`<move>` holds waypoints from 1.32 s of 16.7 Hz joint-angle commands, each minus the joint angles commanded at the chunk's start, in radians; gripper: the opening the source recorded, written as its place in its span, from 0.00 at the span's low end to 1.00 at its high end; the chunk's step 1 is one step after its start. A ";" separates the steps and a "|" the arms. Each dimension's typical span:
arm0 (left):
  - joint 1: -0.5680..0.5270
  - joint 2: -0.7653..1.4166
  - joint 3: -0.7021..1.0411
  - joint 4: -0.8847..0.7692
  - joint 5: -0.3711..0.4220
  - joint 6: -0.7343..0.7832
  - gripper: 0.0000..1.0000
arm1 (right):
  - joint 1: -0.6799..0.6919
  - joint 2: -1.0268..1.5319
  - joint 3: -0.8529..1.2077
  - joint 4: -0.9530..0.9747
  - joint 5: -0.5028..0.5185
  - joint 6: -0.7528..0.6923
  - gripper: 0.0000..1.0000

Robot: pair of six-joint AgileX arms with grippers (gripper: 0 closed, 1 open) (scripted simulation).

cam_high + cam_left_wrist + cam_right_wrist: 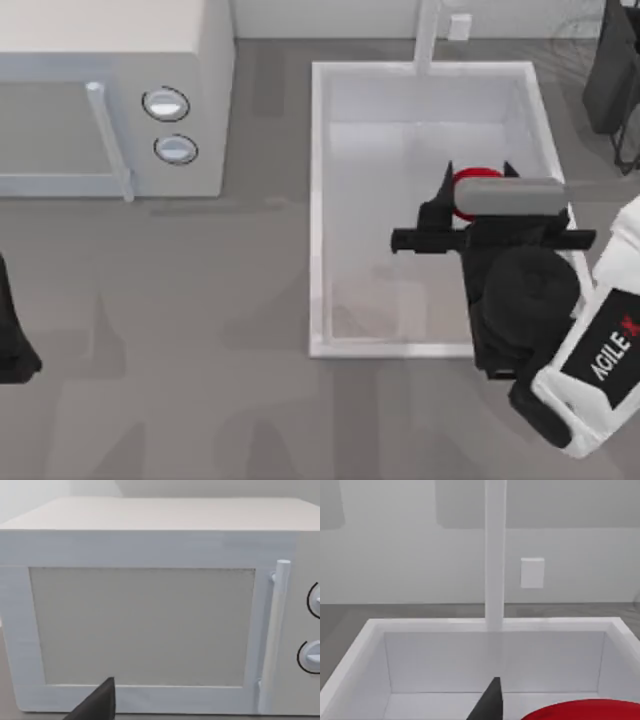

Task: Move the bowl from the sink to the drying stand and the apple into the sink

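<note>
Red apple (472, 186) under right end effector (476, 180), near sink (318, 200) right rim.

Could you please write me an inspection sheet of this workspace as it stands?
Surface: grey table, bare around the sink.
Job's things: apple red, over the white sink, partly hidden by the right arm; whether it rests on the floor cannot be told. Drying stand at the top view's right edge, partly seen. Bowl: nothing seen.
Clutter: nothing seen.
Grippers: right claw over the sink at the apple. Left arm parked at the table's left edge.
Cables: nothing seen.
Surroundings: white microwave with two knobs, left of the sink; faucet post; wall socket.
</note>
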 joint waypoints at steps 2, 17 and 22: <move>0.000 0.000 0.000 0.000 0.000 0.000 1.00 | -0.001 0.047 -0.009 0.050 -0.001 0.001 0.00; 0.000 0.000 0.000 0.000 0.000 0.000 1.00 | -0.002 0.056 -0.011 0.060 -0.001 0.001 0.75; 0.000 0.000 0.000 0.000 0.000 0.000 1.00 | -0.002 0.056 -0.011 0.060 -0.001 0.001 1.00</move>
